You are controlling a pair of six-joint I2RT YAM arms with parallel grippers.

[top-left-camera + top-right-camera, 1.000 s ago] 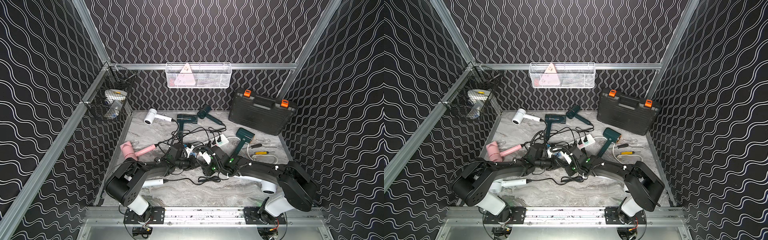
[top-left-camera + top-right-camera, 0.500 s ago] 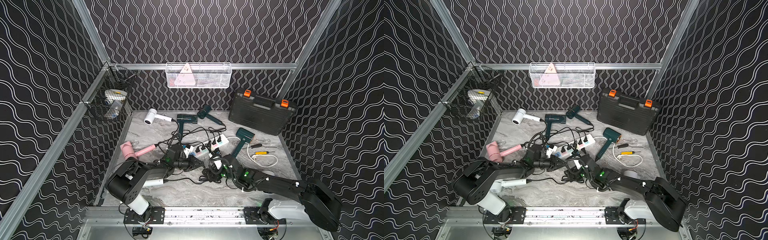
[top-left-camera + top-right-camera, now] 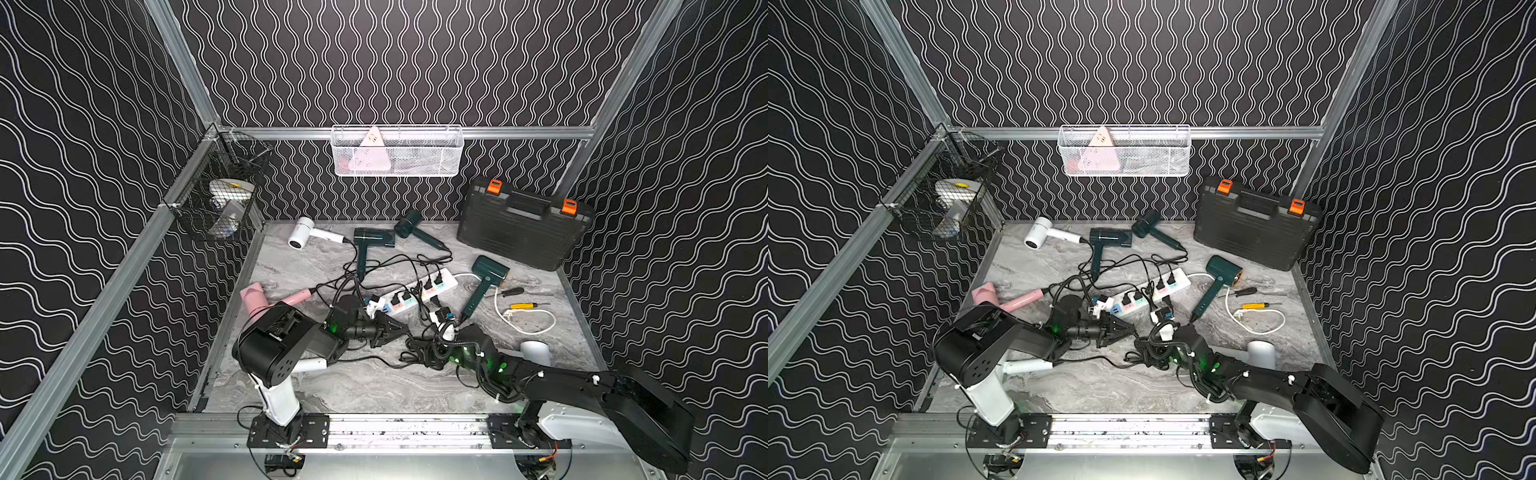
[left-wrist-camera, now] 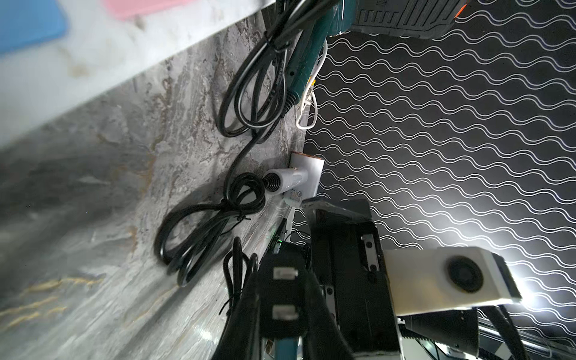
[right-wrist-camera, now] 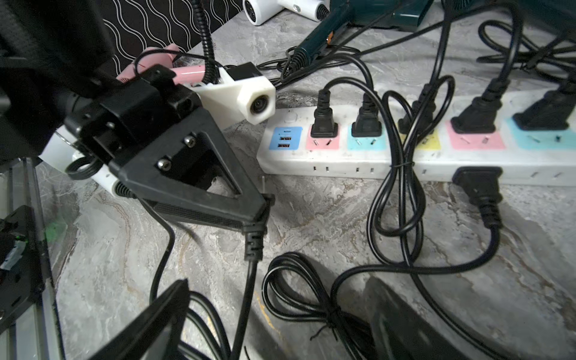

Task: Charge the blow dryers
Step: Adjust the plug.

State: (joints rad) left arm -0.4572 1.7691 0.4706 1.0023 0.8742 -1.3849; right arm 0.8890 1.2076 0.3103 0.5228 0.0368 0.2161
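My left gripper [image 3: 402, 330] is shut on a black plug [image 4: 283, 293], prongs facing out, just in front of the white power strip [image 3: 419, 289]; the plug's cord [image 5: 254, 246] hangs from the tips. My right gripper [image 5: 280, 314] is open over a tied cord bundle [image 5: 311, 308] on the table, gripping nothing. Blow dryers lie around: white [image 3: 307, 235], three dark green [image 3: 372, 241] [image 3: 415, 226] [image 3: 488, 274], pink [image 3: 266, 297], white [image 3: 536, 353] by my right arm, and a white handle [image 3: 311, 365] under my left arm.
Several black plugs sit in the strip's coloured sockets [image 5: 324, 124]. A black toolcase [image 3: 523, 224] stands at the back right. Screwdrivers [image 3: 528, 305] and a white cable loop [image 3: 532, 328] lie at right. A black wire basket [image 3: 220, 208] and a white one [image 3: 397, 151] hang on the walls.
My right gripper has opened and drawn back toward the front right, away from the left gripper, uncovering the power strip. The left gripper has stayed in place with the plug.
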